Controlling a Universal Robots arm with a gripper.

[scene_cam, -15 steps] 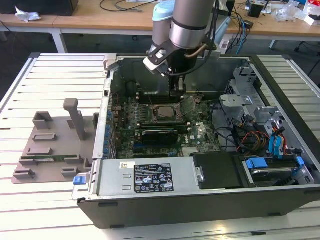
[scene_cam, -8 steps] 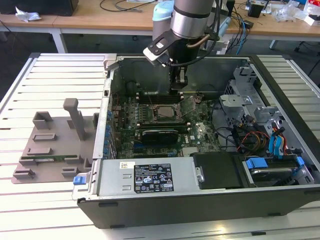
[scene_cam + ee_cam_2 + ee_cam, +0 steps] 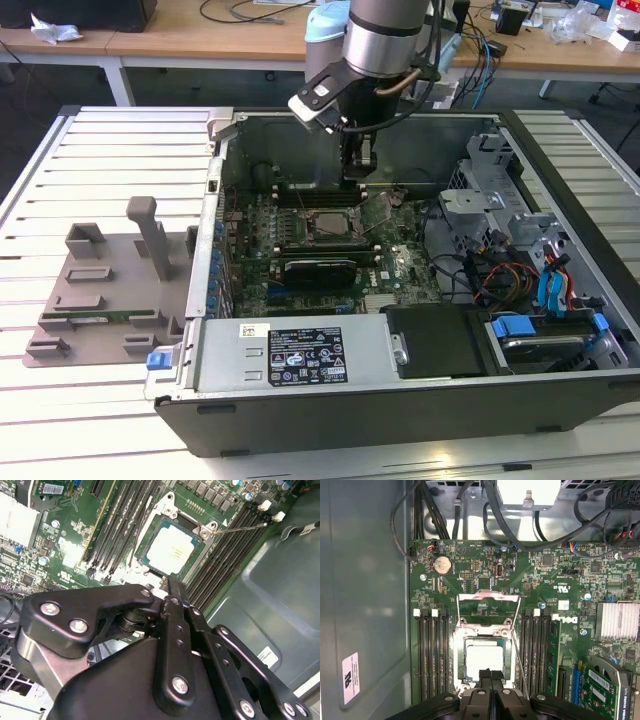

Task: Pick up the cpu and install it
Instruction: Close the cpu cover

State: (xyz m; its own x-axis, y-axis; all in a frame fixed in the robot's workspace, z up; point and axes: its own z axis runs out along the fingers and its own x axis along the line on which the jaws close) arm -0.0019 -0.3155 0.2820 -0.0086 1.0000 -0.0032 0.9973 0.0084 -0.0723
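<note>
Fingers (image 3: 485,680) are pressed together, holding nothing. Just below their tips, the cpu (image 3: 482,660) lies seated in the socket (image 3: 457,652).

the cpu (image 3: 170,550), silver-topped square (thin green border), flat in socket (image 3: 206,530)

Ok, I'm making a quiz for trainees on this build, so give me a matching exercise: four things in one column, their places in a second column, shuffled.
Things:
1 cpu
2 gripper
3 tray
4 battery

Places:
A on the table, at the exterior view's left of the case
B in the socket, plate open
C on the board, near the cables
D over the socket, shut, holding nothing

Pairs: 1-B; 2-D; 3-A; 4-C
</note>
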